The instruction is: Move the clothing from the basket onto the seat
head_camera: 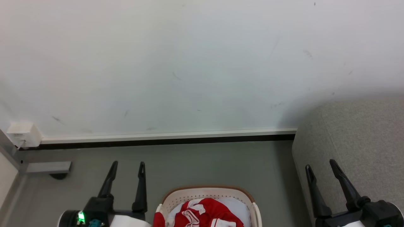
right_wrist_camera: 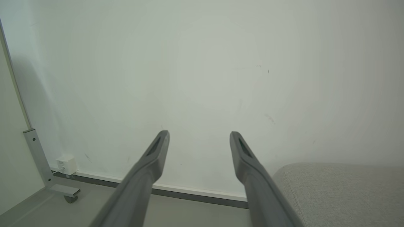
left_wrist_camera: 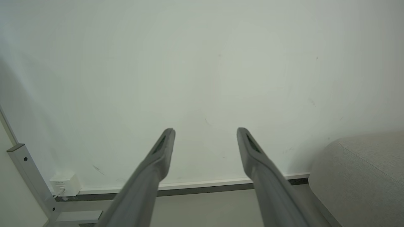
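My left tool (head_camera: 128, 164) is at the lower left of the head view. Its two dark fingers are spread apart with nothing between them, and they point towards the wall (head_camera: 189, 63). My right tool (head_camera: 320, 164) is at the lower right. It is spread just as wide and is also empty. In the head view it shows against the rounded near end of the grey sofa (head_camera: 356, 135), but I cannot tell whether it touches the fabric. In the right wrist view, the sofa lies low on the right, beside the right-hand finger.

The red jersey (head_camera: 208, 211) with its white stripes lies crumpled in the basket (head_camera: 208, 189). It rests on top of a pale cloth (head_camera: 236, 205) that shows at the right side of the heap. The cream basket with its brown rim stands on the grey floor (head_camera: 205, 164). It is between my two tools at the bottom edge of the head view, nearer the left one. The sofa is to its right, with a strip of floor between them.

A white skirting board (head_camera: 170, 136) with a dark line under it runs along the foot of the wall. At its left end there is a small white box (head_camera: 22, 134). Just below the box is a grey metal foot (head_camera: 47, 167) with a dark wheel beneath it.
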You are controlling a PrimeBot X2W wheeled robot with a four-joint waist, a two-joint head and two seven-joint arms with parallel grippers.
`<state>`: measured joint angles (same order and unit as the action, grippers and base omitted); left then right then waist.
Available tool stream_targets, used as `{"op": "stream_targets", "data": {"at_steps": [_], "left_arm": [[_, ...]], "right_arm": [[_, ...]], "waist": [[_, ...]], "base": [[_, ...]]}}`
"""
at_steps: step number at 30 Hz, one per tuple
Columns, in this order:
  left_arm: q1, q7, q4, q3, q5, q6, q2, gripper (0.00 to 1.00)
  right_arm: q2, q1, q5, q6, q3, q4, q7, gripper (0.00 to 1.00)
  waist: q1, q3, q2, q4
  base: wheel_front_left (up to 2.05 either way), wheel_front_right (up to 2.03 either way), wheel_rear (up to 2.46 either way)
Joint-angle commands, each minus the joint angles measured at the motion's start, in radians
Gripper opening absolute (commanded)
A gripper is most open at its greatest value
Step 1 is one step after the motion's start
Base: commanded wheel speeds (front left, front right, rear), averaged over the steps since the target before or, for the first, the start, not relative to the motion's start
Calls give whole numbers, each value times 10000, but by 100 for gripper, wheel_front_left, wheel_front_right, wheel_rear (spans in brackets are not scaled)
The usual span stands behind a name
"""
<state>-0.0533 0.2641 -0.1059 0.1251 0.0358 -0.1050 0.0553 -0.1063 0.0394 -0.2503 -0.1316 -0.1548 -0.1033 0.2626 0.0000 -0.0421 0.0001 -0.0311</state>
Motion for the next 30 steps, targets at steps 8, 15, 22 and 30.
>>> {"op": "stream_targets", "data": {"at_steps": [8,15,22,30], "left_arm": [[91,7,4,-79,-83,59,-2,100],[17,7,66,-86,2,81,-12,100],[-178,6,267,-280,391,188,-27,100],[-807,6,184,-389,682,310,-30,100]], "right_arm": [[-108,-23,-143,17,-8,51,32,100],[-67,35,-224,17,93,135,32,100],[-268,267,-502,19,-5,343,30,100],[-304,823,-823,17,141,628,18,100]], "waist": [[0,71,-1,-58],[0,317,-1,-230],[0,931,-1,-667],[0,1963,-1,-1225]], "base": [[0,0,0],[0,0,0],[0,0,0],[0,0,0]]}}
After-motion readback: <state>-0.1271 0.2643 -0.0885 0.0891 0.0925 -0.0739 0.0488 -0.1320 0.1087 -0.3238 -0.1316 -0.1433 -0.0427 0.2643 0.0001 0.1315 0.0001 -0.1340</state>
